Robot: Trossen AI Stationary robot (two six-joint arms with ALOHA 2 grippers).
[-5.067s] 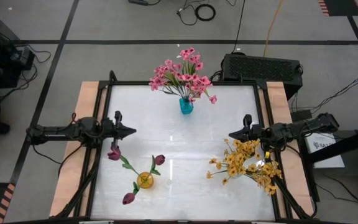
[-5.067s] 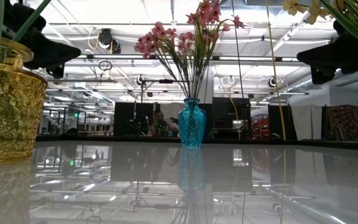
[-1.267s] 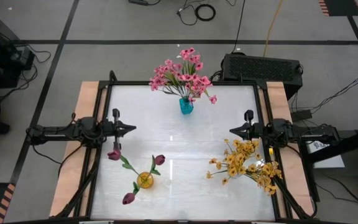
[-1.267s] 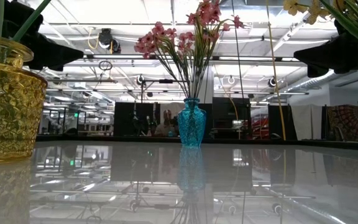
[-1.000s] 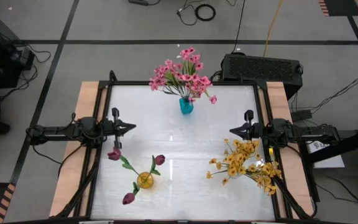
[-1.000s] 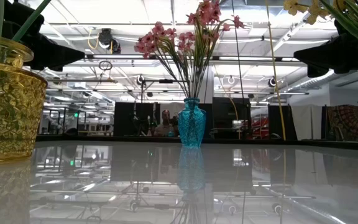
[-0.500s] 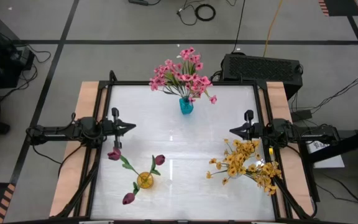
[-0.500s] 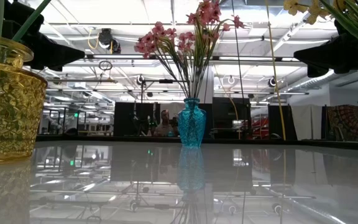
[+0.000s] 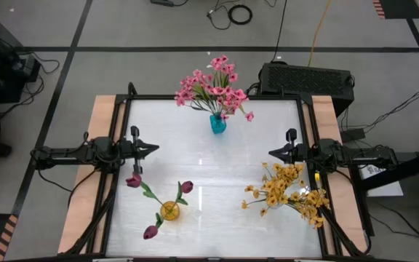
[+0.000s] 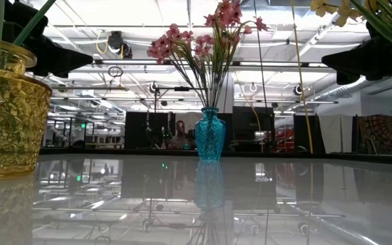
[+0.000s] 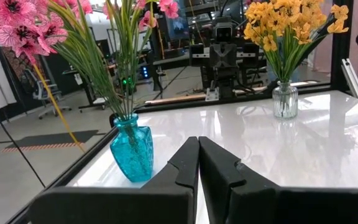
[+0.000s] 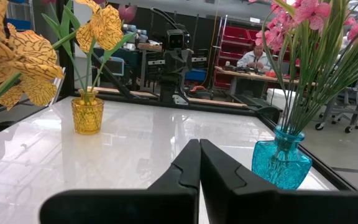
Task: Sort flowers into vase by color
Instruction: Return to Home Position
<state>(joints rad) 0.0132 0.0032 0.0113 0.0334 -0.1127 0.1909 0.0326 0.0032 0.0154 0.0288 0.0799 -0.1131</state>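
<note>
Pink flowers (image 9: 215, 89) stand in a blue vase (image 9: 217, 124) at the table's far middle. Dark purple tulips (image 9: 185, 187) stand in a yellow vase (image 9: 169, 211) near the front left. Yellow flowers (image 9: 286, 191) stand in a clear vase (image 11: 284, 99) near the front right. My left gripper (image 9: 155, 151) hovers level at the table's left edge, shut on nothing, pointing toward the right. My right gripper (image 9: 271, 153) hovers level at the right edge, shut on nothing, pointing toward the left. Each vase stands upright on its base.
The white glossy tabletop (image 9: 209, 167) lies bare between the two grippers. Wooden rails (image 9: 97, 175) run along both sides. A black box (image 9: 308, 78) sits beyond the far right corner. People show in the room behind the table.
</note>
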